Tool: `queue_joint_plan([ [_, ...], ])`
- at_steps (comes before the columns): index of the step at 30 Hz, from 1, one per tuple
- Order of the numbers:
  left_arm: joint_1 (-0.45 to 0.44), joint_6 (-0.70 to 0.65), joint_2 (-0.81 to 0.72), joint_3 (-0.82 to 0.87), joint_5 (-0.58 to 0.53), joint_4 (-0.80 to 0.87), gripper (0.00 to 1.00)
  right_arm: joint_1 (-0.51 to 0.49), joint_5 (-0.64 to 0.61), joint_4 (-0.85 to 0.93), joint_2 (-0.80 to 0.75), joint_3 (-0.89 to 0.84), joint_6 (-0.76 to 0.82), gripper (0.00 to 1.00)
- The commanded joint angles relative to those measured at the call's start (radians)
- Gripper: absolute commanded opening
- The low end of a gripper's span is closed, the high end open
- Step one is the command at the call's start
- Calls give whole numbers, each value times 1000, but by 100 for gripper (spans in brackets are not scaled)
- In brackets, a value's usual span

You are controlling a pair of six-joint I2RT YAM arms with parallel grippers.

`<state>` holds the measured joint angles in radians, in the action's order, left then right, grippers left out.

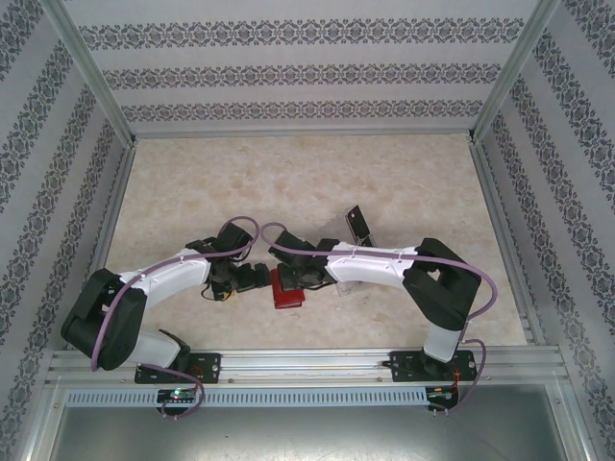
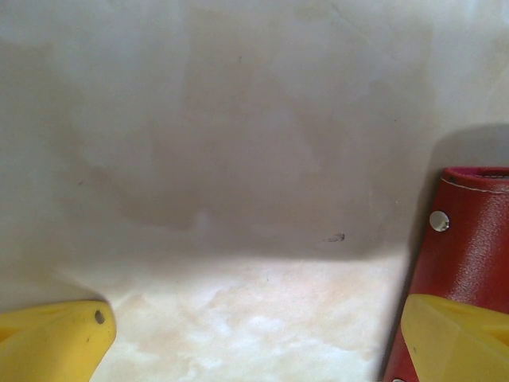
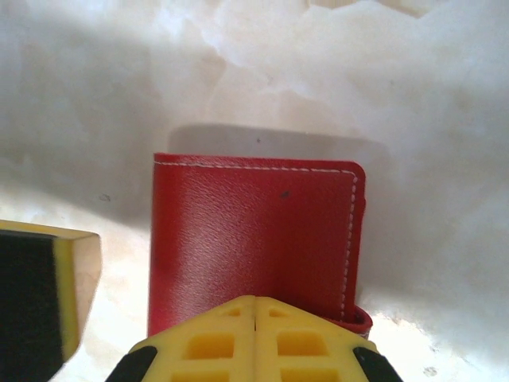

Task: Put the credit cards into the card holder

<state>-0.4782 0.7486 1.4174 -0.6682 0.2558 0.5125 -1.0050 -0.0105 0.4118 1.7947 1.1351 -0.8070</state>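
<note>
The card holder [image 1: 286, 296] is a red wallet lying folded shut on the table between the two grippers, its stitched cover [image 3: 254, 231] facing up. My right gripper [image 1: 294, 275] is shut, and its joined yellow tips [image 3: 254, 306] sit over the wallet's near edge with nothing between them. My left gripper [image 1: 252, 279] is open just left of the wallet. Its right finger [image 2: 457, 338] overlaps the wallet's snap edge [image 2: 469, 247], and bare table lies between its fingers [image 2: 56, 338]. One dark credit card [image 1: 358, 223] stands tilted behind the right arm.
A clear plastic piece [image 1: 348, 286] shows under the right forearm. The marble-patterned table [image 1: 288, 182] stretches to the back, closed in by patterned walls and metal rails [image 1: 500, 221]. One of the left gripper's fingers [image 3: 40, 294] shows at the left edge of the right wrist view.
</note>
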Motion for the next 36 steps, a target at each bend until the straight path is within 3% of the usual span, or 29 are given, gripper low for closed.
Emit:
queue_joint_plan([
  [1,-13,-5,83,73,-45,15,98,0,-13,7,19,33,15,0],
  [36,-14,-7,92,61,-43,19,97,-44,-14,-6,50,-57,-39,0],
])
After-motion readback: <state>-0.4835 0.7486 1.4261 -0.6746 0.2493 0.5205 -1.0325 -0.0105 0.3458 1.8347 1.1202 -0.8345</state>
